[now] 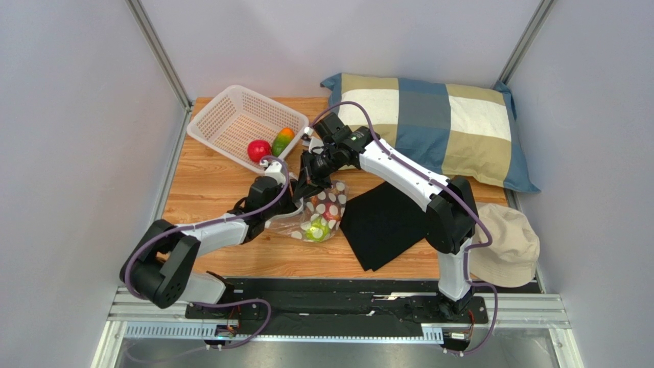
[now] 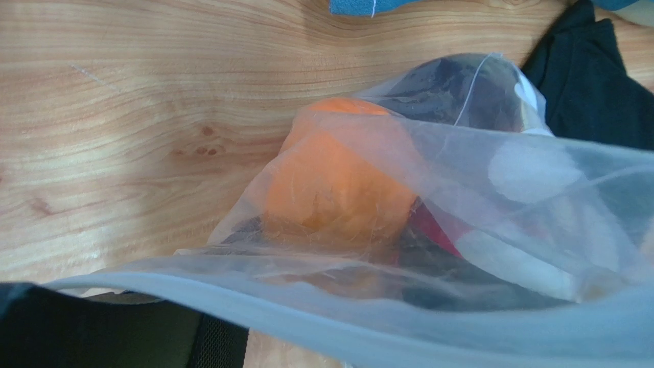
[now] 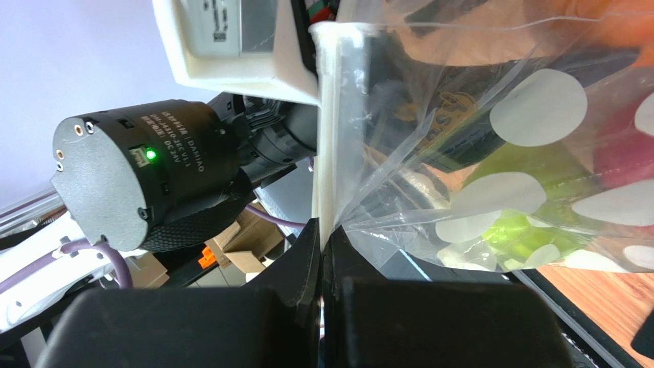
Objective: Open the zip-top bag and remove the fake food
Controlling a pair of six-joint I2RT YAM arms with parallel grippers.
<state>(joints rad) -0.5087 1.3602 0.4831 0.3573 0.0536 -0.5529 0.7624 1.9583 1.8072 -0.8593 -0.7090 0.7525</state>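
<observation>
The zip-top bag, clear with white dots, lies between both grippers at mid-table. My right gripper is shut on the bag's white zip strip; in the top view it is at the bag's far end. My left gripper is at the bag's left edge, and the strip runs up to it, but it is still open and closing. One of its dark fingers shows under the strip. Inside the bag are an orange fruit, a red piece, a dark purple one and a green one.
A white lattice basket at the back left holds a red fruit and an orange-green fruit. A black cloth lies right of the bag. A checked pillow is at the back right, and a beige hat at the right edge.
</observation>
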